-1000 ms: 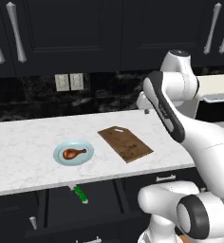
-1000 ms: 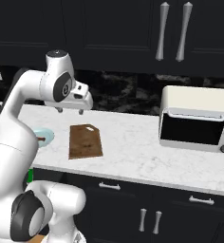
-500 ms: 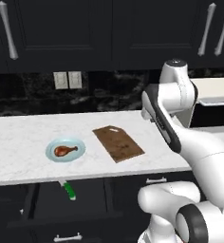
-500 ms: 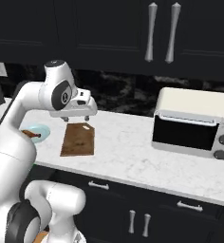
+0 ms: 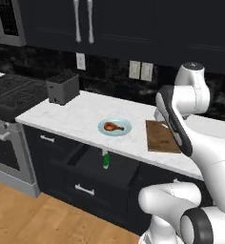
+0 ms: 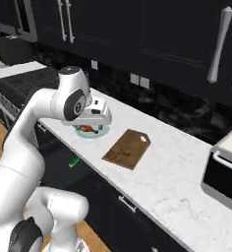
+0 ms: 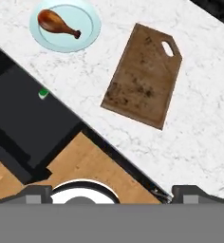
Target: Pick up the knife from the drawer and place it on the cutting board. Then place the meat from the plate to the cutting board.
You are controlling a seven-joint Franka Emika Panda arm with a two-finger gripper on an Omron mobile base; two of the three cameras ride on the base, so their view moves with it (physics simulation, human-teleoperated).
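In the hand view my gripper point(image 7: 114, 192) looks down from high above the counter edge, its fingertips point(image 7: 35, 192) wide apart, open and empty. The dark brown cutting board point(image 7: 144, 76) lies bare on the white counter, and it also appears as the cutting board point(image 5: 161, 137) and the cutting board point(image 6: 128, 148). Left of it the pale plate point(image 7: 88, 35) carries the meat point(image 7: 57, 23), also seen as the meat point(image 5: 113, 126). Below the counter the black drawer point(image 5: 97, 167) stands pulled out. The knife point(image 5: 105, 159) lies inside; a green bit of the knife point(image 7: 43, 93) shows past the counter edge.
A dark toaster point(image 5: 63, 88) stands at the counter's left end, with a stove point(image 5: 12, 95) beyond it. A toaster oven point(image 6: 226, 167) sits at the right end. Dark wall cabinets hang above, and wood floor point(image 5: 33, 219) lies in front of the lower cabinets.
Both base views have shifted as a whole, so the camera has moved; the counter now shows at an angle from farther left. Plate, meat, board and knife keep their places.
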